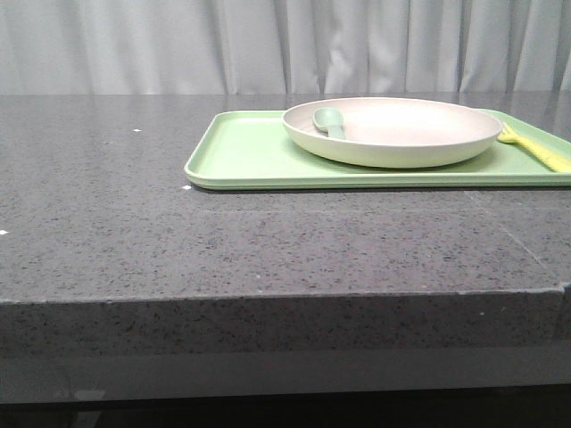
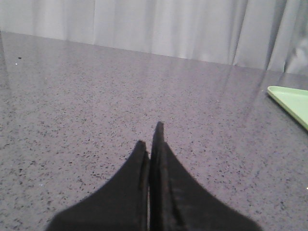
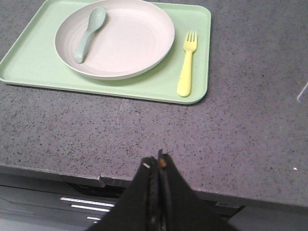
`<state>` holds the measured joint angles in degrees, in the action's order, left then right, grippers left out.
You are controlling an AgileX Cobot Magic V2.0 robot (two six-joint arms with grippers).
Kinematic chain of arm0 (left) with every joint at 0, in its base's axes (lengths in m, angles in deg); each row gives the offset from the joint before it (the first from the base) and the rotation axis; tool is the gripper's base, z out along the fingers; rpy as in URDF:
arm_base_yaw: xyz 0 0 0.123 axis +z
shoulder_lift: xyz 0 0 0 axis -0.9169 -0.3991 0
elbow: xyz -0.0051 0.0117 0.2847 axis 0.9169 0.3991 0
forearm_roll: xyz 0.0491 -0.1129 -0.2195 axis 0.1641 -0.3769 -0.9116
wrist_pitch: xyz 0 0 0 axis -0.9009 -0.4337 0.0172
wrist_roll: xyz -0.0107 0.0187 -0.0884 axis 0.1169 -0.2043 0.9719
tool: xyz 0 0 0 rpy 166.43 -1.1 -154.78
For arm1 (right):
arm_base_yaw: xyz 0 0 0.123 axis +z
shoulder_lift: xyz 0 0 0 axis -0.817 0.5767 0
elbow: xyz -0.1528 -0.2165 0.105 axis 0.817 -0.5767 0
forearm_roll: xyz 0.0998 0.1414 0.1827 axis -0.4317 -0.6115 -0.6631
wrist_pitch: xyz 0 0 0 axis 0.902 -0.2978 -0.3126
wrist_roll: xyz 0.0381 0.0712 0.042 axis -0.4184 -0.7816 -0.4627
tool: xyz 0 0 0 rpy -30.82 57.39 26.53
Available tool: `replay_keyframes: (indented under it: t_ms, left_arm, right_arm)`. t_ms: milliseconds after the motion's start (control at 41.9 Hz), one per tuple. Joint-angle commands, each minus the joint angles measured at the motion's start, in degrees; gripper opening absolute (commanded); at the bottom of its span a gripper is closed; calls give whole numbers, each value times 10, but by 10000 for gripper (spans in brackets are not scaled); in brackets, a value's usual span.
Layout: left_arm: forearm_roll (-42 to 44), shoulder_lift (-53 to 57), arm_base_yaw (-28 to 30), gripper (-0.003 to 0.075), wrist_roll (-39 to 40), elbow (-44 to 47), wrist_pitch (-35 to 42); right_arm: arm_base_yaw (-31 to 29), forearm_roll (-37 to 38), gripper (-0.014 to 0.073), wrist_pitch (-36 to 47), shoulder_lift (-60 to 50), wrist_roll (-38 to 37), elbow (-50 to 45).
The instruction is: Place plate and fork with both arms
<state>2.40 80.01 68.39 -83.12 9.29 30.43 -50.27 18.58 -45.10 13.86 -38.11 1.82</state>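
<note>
Two grippers show only in their own wrist views, and both have their fingers pressed together with nothing between them: the left gripper point(image 2: 151, 137) hangs over bare grey countertop point(image 1: 107, 205) with just a corner of the tray at the edge of its view, and the right gripper point(image 3: 156, 161) sits back over the near edge of the counter, looking down on the whole setting. The plate point(image 1: 401, 134) rests on the light green tray point(image 1: 241, 156), around the tray's middle, with a pale green spoon point(image 1: 328, 120) lying inside it on its left side. The fork point(image 1: 535, 147) lies flat on the tray just to the right of the plate, apart from its rim, tines pointing to the far side and handle towards the near edge. Neither arm appears in the front view. Judging by this layout, the plate and fork already sit side by side on the tray, so the placing looks done and both arms appear parked clear of it. If anything is left, the next move calls for little more than holding the arms away from the tray without nudging it.
</note>
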Motion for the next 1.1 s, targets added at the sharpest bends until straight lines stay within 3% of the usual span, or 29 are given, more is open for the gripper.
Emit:
replay_keyframes:
  t_ms: [0, 454, 1075]
  left_arm:
    - [15, 14, -13, -18, 10, 2, 40]
    - [25, 14, -29, -18, 10, 2, 90]
    - [23, 13, -55, -18, 10, 2, 90]
  right_arm:
    - [-1, 2, -67, 37, 5, 0, 13]
    - [-1, 2, -67, 37, 5, 0, 13]
    - [-1, 2, -67, 37, 5, 0, 13]
